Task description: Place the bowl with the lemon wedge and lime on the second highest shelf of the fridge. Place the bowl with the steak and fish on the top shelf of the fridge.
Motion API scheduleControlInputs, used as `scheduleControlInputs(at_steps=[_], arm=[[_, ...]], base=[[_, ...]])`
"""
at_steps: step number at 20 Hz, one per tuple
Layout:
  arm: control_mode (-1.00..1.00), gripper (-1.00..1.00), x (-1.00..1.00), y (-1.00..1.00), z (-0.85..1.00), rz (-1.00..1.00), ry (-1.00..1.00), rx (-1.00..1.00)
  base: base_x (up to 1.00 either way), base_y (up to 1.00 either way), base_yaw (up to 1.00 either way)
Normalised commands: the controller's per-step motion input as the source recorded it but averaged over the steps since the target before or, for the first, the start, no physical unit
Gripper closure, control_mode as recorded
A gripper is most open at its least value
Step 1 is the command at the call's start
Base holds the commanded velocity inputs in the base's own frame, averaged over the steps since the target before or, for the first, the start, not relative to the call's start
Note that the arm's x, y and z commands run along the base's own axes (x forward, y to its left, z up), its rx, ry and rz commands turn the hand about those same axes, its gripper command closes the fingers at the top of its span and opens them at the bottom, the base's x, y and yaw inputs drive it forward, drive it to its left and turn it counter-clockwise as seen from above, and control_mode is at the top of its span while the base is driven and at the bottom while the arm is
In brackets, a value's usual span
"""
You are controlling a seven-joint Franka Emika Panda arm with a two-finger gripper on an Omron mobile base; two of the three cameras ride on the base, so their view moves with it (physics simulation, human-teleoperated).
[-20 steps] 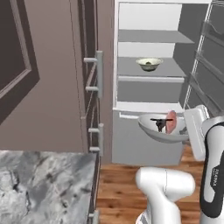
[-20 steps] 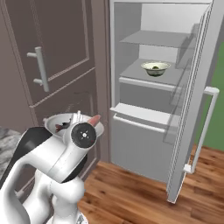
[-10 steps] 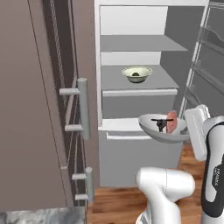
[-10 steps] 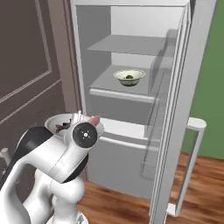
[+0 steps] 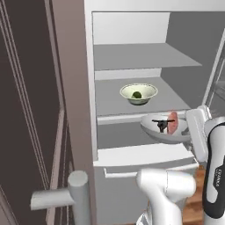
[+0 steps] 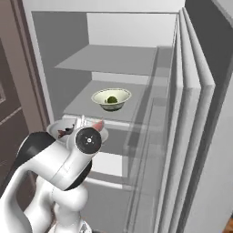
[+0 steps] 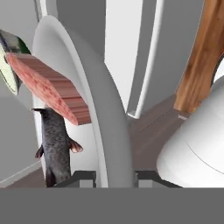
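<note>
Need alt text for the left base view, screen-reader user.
The white robot arm's gripper holds a white bowl with a steak and a dark fish by its rim, in front of the open fridge. On a shelf above and behind it sits a second bowl with something green inside. A dark cabinet stands at left.

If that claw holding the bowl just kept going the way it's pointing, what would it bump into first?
Probably the fridge's left side. The gripper, shut on the steak and fish bowl, seems aimed leftward across the fridge's front; depth is uncertain.
</note>
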Motion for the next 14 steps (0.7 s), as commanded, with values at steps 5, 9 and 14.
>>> scheduleControlInputs(at_steps=[5,9,14], arm=[[1.00,1.00,0.00,0.00,0.00,0.00,0.00,0.00],[-1.00,1.00,0.01,0.16,0.32,-0.12,-0.06,0.00],[-1.00,1.00,-0.17,0.13,0.93,-0.15,-0.17,-0.04]], base=[[0.85,0.00,-0.11],[0.09,0.03,-0.02],[0.00,0.00,0.00]])
